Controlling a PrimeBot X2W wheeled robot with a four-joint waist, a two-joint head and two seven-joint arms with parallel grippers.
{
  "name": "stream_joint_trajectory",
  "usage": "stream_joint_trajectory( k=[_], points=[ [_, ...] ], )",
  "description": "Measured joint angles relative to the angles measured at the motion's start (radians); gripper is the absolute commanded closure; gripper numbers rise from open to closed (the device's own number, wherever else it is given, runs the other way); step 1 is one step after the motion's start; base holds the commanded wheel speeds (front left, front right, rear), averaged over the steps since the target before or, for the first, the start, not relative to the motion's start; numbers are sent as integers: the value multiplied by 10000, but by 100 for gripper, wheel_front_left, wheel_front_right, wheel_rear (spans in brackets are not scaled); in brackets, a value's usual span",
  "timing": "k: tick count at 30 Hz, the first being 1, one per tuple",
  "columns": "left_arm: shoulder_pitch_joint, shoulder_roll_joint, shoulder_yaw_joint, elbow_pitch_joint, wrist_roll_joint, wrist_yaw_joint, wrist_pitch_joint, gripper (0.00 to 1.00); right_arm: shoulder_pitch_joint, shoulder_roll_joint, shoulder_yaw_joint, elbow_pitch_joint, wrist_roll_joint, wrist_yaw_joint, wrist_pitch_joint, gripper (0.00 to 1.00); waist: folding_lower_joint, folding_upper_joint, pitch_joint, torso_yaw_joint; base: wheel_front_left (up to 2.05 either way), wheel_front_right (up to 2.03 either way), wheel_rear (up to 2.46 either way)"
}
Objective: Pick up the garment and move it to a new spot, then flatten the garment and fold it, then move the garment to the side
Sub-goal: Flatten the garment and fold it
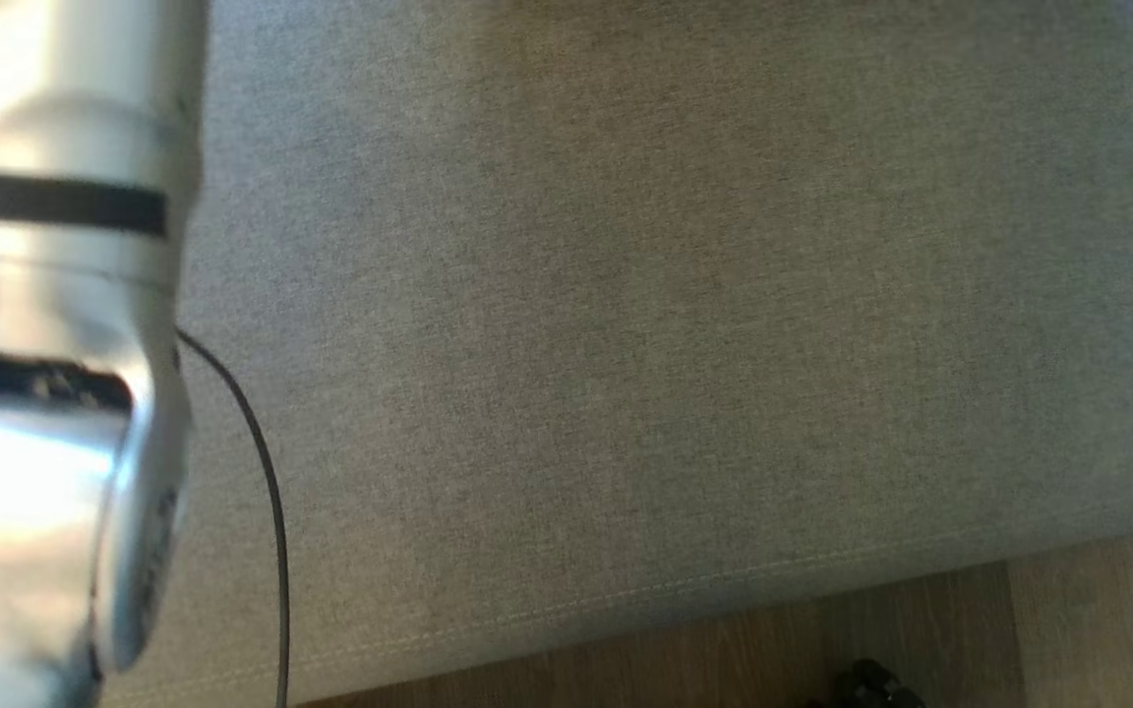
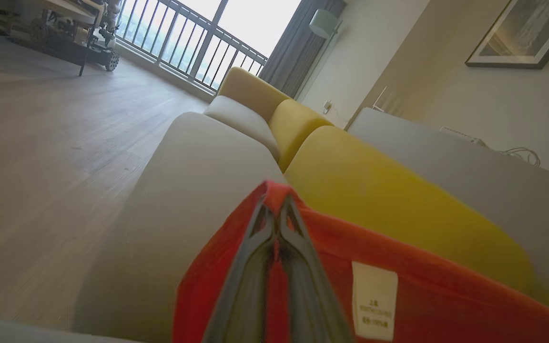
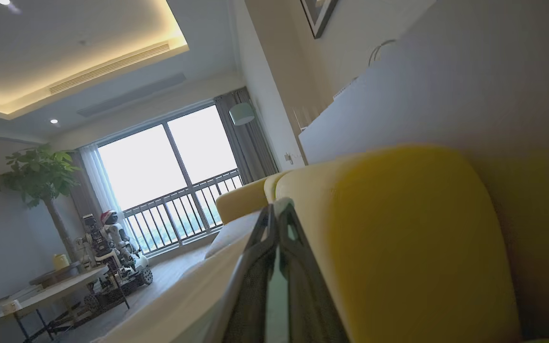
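Gripping red garment (image 2: 422,286) by its edge, left gripper (image 2: 277,207) clenched, over grey sofa seat (image 2: 193,162). Cloth runs rightward in left wrist view, long edge alongside yellow backrest (image 2: 374,190), care label (image 2: 374,300) facing cam. Right gripper (image 3: 274,212) pinched shut, pale cloth held between its fingertips. Left arm nearer.

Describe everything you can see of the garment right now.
The garment is red-orange, soft-looking cloth. A white label is sewn on it, its print too blurred to read. The left gripper is shut on it, with a fold between the fingers and cloth bunched around them. From there one edge runs down to the right, in front of the yellow cushion and beside the grey seat. Its overall shape cannot be told.
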Motion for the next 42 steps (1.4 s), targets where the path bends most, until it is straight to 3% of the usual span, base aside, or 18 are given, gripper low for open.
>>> stream_joint_trajectory(
  k=[6,9,18,24,31,42],
  points=[
    [2291,-13,-508,121,109,-240,0,100,2704,132,270,890,617,0,0,100,0,0,-305,54,0,0,0],
    [3613,-4,-924,-159,180,-596,0,100,3726,219,228,1496,1283,0,2,100,-1,1,-640,99,0,0,0],
    [6797,17,-1879,-903,1126,-309,0,100,5996,-132,1310,2748,1122,-2,151,100,-1,1,-1977,275,0,0,0],
    [8137,36,-2038,-1106,2268,-293,2,100,6473,-543,1618,3565,725,0,543,100,-2,1,-2938,334,0,0,0],
    [9139,44,-1743,-1335,2849,-341,2,100,6983,-965,2098,3783,637,0,1175,100,-2,1,-3709,355,0,0,0],
    [10184,52,-1436,-1804,3616,-518,2,100,7517,-1858,3200,3776,1233,2,4042,100,-2,1,-4499,280,0,0,0]
  ],
)
